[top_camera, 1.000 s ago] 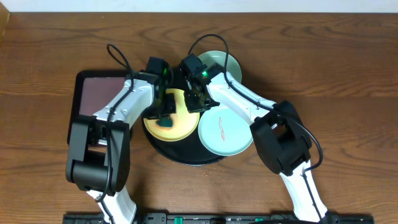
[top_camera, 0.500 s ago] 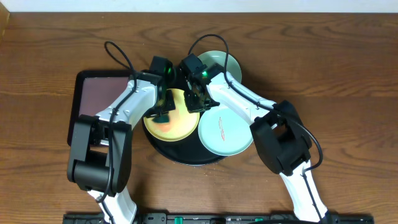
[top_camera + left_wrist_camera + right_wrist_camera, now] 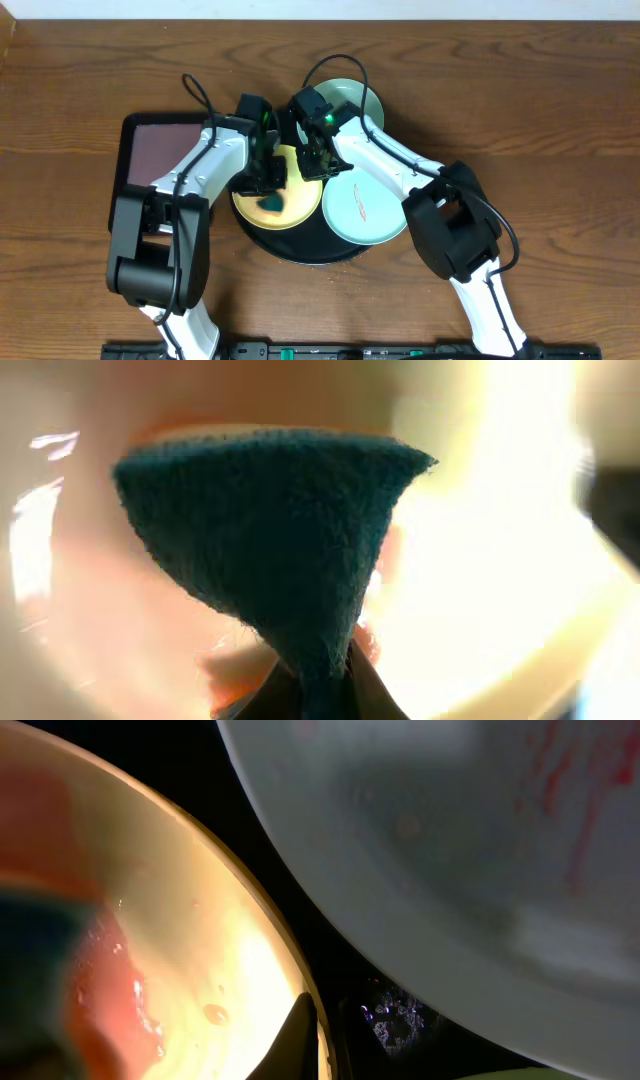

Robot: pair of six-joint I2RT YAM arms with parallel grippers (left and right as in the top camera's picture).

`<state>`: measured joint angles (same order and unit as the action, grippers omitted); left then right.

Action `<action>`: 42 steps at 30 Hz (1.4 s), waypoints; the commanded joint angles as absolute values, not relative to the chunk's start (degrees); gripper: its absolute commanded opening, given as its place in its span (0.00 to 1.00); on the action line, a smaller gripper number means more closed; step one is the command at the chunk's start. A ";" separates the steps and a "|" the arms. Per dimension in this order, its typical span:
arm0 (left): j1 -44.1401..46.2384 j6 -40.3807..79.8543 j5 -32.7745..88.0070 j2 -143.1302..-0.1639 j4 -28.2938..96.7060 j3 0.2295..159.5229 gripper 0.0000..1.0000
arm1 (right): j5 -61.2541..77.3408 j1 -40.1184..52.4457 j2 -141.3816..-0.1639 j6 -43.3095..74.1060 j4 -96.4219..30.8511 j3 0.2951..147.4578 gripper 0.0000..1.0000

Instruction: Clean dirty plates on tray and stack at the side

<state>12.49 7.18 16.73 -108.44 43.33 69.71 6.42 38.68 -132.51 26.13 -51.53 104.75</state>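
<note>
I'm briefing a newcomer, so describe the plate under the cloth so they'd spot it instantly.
Find the black tray mid-table. On its left half, beneath the left pincer and its teal cloth, lies the plate. It alone is yellow; the other plates are mint.

Overhead, soft even light keeps the bench (image 3: 560,120) sharp, shadows faint. Left wrist view: cloth (image 3: 270,540) crisp, yellow plate (image 3: 480,610) blown out at right, edges smeared. Right wrist view is mostly sharp, the cloth at left blurred; the tray (image 3: 390,1010) dark, glints speckling it.
</note>
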 commanded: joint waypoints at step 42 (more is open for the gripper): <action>-13.43 16.27 -4.93 -95.42 64.64 87.99 0.07 | 25.19 32.84 -126.74 12.95 -52.97 105.01 0.01</action>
<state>-11.57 17.52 -5.67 -96.12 64.47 87.05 23.35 34.76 -131.87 14.66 -52.82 104.90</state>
